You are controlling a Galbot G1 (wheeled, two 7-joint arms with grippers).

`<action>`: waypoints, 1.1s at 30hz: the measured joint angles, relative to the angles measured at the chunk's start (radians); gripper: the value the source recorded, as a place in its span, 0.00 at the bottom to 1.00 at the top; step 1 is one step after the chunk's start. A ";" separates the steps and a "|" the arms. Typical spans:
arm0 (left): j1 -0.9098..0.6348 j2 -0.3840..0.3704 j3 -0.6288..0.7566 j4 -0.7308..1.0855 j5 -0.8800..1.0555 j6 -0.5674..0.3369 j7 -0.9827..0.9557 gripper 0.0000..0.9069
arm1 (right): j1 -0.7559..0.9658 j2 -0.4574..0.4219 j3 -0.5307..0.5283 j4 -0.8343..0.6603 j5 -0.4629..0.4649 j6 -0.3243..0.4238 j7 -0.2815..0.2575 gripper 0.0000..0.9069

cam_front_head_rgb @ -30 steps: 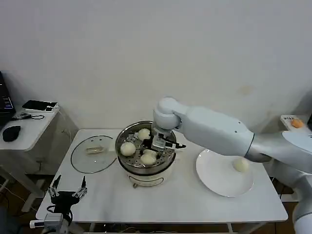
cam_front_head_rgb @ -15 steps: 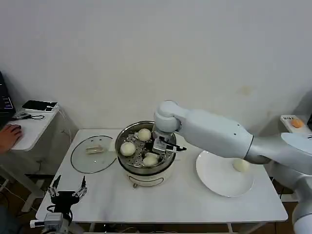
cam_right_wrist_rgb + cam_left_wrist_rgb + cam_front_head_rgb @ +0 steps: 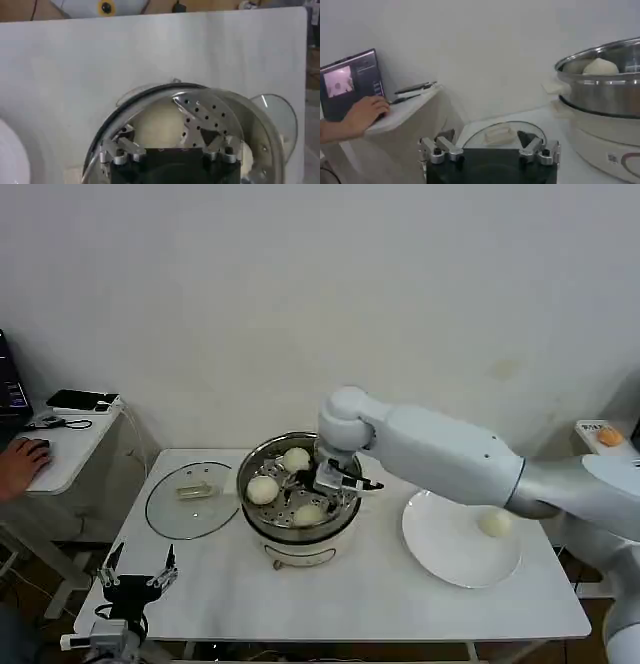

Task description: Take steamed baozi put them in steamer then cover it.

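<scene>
The right gripper (image 3: pixel 330 475) hangs over the steamer (image 3: pixel 297 529), just above its perforated tray, with the white right arm reaching in from the right side of the table (image 3: pixel 340 594). Its fingers (image 3: pixel 116 151) stand spread apart in the right wrist view and hold nothing; a bun (image 3: pixel 157 131) lies on the tray directly beyond them. Three buns sit inside the steamer: one at the far side (image 3: pixel 295 459), one at the left (image 3: pixel 262 489), and one at the near side (image 3: pixel 309 514), just below the gripper. A fourth bun (image 3: pixel 493 524) rests on the white plate (image 3: pixel 445 559), right of the steamer and well apart from it. The glass lid (image 3: pixel 190 499) lies flat on the table, just left of the steamer, touching neither gripper. The left gripper (image 3: pixel 135 584) is parked high above the near left corner of the table, fingers (image 3: pixel 436 150) open and empty, facing the lid and the steamer's steel wall (image 3: pixel 605 95). A person's hand (image 3: pixel 18 459) rests on the side desk at far left.
</scene>
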 measured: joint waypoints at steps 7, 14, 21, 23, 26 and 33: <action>-0.011 -0.003 0.014 0.005 0.001 0.002 0.002 1.00 | 0.020 -0.068 0.062 0.009 0.021 -0.024 0.016 1.00; -0.014 0.011 0.024 0.008 -0.004 0.004 0.005 1.00 | 0.031 -0.172 0.150 -0.026 0.077 -0.094 0.034 1.00; -0.023 0.033 0.038 0.015 -0.017 0.008 0.009 1.00 | 0.008 -0.295 0.214 -0.055 0.162 -0.287 0.028 1.00; -0.026 0.041 0.043 0.018 -0.020 0.010 0.010 1.00 | -0.008 -0.330 0.235 -0.067 0.172 -0.356 0.024 1.00; -0.032 0.054 0.051 0.020 -0.027 0.012 0.012 1.00 | -0.038 -0.380 0.266 -0.081 0.178 -0.450 0.020 1.00; -0.047 0.076 0.062 0.022 -0.042 0.021 0.014 1.00 | -0.153 -0.480 0.350 -0.098 0.169 -0.594 0.014 1.00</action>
